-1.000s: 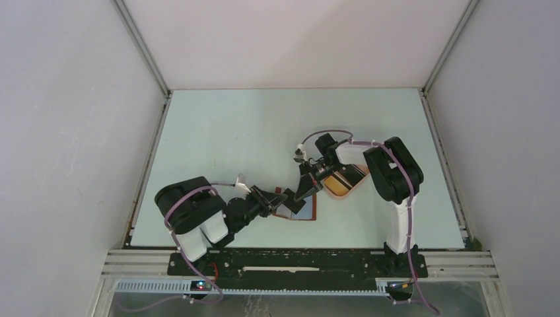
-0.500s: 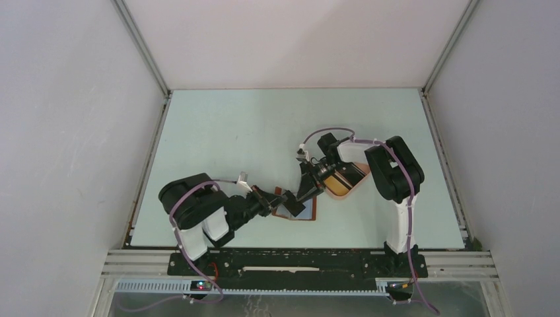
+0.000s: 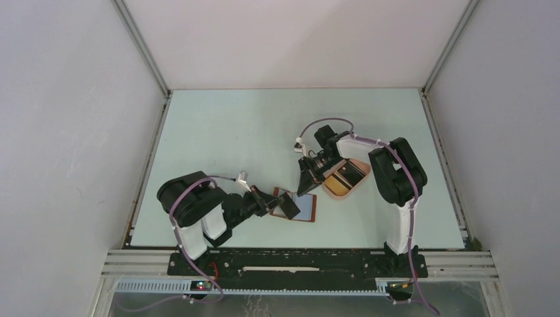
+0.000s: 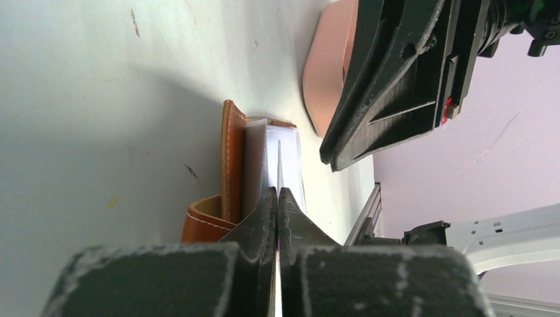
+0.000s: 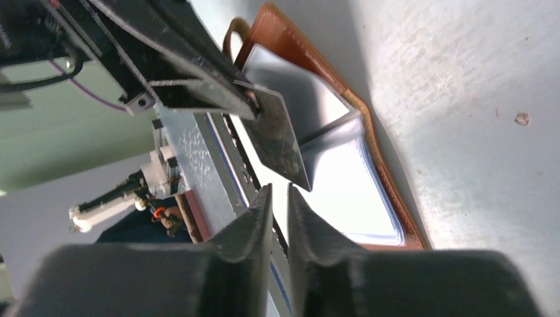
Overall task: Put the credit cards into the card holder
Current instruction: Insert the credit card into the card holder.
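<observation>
Your left tool [image 4: 278, 195] clamps the black card [image 5: 280, 142]; ease its edge into a card holder [image 5: 290, 39] slot. Hold your empty, slightly parted right tool [image 5: 279, 191] clear.

The left gripper [image 3: 276, 204] closed its fingers on the edge of the black card [image 3: 289, 209] and ended up holding it alone above the open card holder [image 3: 312, 211]. The right gripper [image 3: 307, 179], earlier pressed low beside it, parted its fingers and stayed close to the holder. More of the holder's pale lining was uncovered.
</observation>
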Motion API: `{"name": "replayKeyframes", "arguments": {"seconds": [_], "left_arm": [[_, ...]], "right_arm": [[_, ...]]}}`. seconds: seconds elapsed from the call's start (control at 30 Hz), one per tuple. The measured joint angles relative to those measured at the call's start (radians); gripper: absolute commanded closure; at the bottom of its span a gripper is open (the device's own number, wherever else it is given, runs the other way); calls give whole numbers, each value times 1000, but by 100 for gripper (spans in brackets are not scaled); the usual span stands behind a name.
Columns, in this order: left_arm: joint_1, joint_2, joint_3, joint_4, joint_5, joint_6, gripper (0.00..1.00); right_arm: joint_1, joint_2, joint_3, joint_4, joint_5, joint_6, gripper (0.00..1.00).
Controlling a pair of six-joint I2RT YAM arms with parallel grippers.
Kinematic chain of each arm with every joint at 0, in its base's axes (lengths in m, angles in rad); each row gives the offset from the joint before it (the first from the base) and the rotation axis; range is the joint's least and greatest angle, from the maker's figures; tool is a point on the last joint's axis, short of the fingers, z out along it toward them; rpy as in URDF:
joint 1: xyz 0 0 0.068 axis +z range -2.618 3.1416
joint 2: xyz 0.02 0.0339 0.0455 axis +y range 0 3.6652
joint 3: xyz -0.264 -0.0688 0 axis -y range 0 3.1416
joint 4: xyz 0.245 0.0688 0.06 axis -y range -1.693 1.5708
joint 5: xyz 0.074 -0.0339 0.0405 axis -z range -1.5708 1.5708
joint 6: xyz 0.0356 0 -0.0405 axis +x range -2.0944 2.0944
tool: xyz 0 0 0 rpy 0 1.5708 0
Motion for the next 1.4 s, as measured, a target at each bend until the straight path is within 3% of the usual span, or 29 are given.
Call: {"name": "replayKeyframes", "arguments": {"seconds": [0.17, 0.53, 1.4], "left_arm": [[21, -37, -17, -2, 23, 39, 100], [88, -50, -28, -2, 82, 77, 100], [140, -64, -40, -5, 144, 94, 100]], "right_arm": [[37, 1, 23, 1, 96, 5, 100], [81, 23, 23, -26, 282, -6, 100], [102, 24, 37, -46, 320, -23, 100]]}}
